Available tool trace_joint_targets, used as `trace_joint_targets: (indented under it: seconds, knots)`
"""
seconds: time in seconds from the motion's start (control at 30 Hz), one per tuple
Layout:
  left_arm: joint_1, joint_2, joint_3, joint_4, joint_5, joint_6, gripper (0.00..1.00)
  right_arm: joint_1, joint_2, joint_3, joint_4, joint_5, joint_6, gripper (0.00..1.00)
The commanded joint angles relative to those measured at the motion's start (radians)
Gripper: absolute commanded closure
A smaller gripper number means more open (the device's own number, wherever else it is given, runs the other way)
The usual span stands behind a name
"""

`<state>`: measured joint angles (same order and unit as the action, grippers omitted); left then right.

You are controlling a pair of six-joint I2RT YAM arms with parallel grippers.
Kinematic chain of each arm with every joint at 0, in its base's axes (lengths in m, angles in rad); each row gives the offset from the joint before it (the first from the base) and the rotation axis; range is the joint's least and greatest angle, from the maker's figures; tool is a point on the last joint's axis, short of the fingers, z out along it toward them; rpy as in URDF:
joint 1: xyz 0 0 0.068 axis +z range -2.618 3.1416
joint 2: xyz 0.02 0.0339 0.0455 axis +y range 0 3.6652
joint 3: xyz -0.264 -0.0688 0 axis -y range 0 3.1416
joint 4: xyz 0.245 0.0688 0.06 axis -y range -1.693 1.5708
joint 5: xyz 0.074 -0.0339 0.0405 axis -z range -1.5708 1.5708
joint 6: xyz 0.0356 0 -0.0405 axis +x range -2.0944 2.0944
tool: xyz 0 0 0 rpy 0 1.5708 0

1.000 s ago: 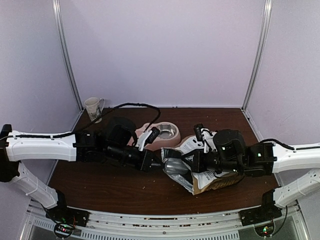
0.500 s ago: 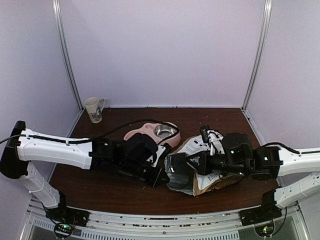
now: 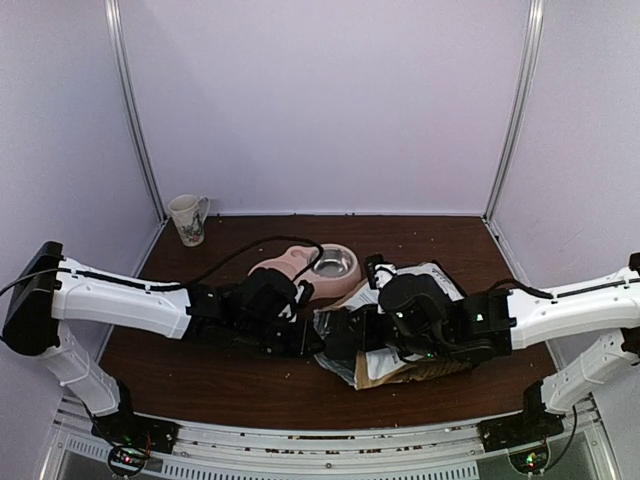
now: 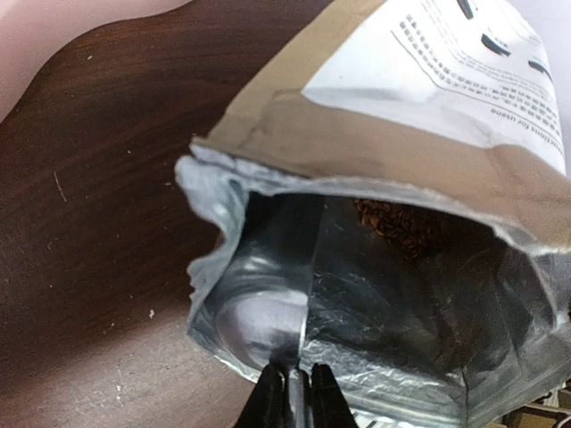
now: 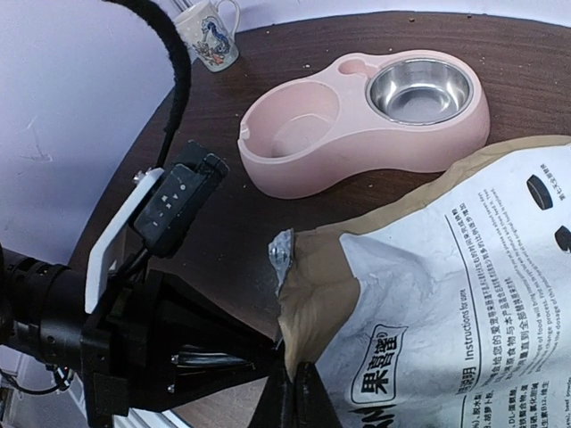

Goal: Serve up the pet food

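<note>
The tan paper bag (image 4: pixel 419 143) with a white label lies on the table, its foil-lined mouth open toward my left gripper. Reddish-brown kibble (image 4: pixel 394 228) shows deep inside it. My left gripper (image 4: pixel 291 397) is shut on the thin handle of a metal spoon (image 4: pixel 259 321), whose bowl sits just inside the bag's mouth. My right gripper (image 5: pixel 295 397) is shut on the bag's (image 5: pixel 428 294) torn upper edge. In the top view both grippers meet at the bag's mouth (image 3: pixel 338 328). The pink double bowl (image 5: pixel 312 134), with its steel insert (image 5: pixel 419 89), stands behind the bag with no kibble in it.
A printed white mug (image 3: pixel 188 218) stands at the back left corner; it also shows in the right wrist view (image 5: pixel 210 31). The left arm's black cable (image 5: pixel 174 53) arches above the table. Small crumbs lie scattered over the dark wood table (image 3: pixel 200 370).
My left gripper has moved down at the bag's mouth. My right arm has shifted left over the bag, now holding its edge close to the left gripper.
</note>
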<state>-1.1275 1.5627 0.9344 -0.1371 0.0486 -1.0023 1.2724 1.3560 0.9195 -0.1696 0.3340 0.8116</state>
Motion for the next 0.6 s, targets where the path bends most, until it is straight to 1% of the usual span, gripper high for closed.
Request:
trace_joint_targets:
  seconds: [0.0, 0.07, 0.17, 0.27, 0.37, 0.57]
  knots:
    - [0.011, 0.002, -0.027, 0.049, 0.018, -0.135, 1.00, 0.018, 0.049, 0.120, -0.011, 0.092, -0.021, 1.00]
    - [0.022, 0.019, -0.035, 0.058, 0.046, -0.164, 1.00, 0.020, 0.068, 0.136, -0.020, 0.099, -0.037, 1.00]
    - [0.035, 0.055, -0.057, 0.114, 0.087, -0.199, 1.00, 0.019, 0.072, 0.132, -0.010, 0.090, -0.056, 1.00]
    - [0.041, 0.093, -0.064, 0.170, 0.094, -0.211, 1.00, 0.020, 0.068, 0.133, -0.019, 0.074, -0.071, 1.00]
    - [0.045, 0.132, -0.048, 0.201, 0.079, -0.199, 1.00, 0.019, 0.057, 0.133, -0.031, 0.053, -0.084, 1.00]
    - [0.046, 0.236, 0.040, 0.264, 0.091, -0.147, 1.00, 0.019, 0.040, 0.128, -0.024, -0.006, -0.077, 1.00]
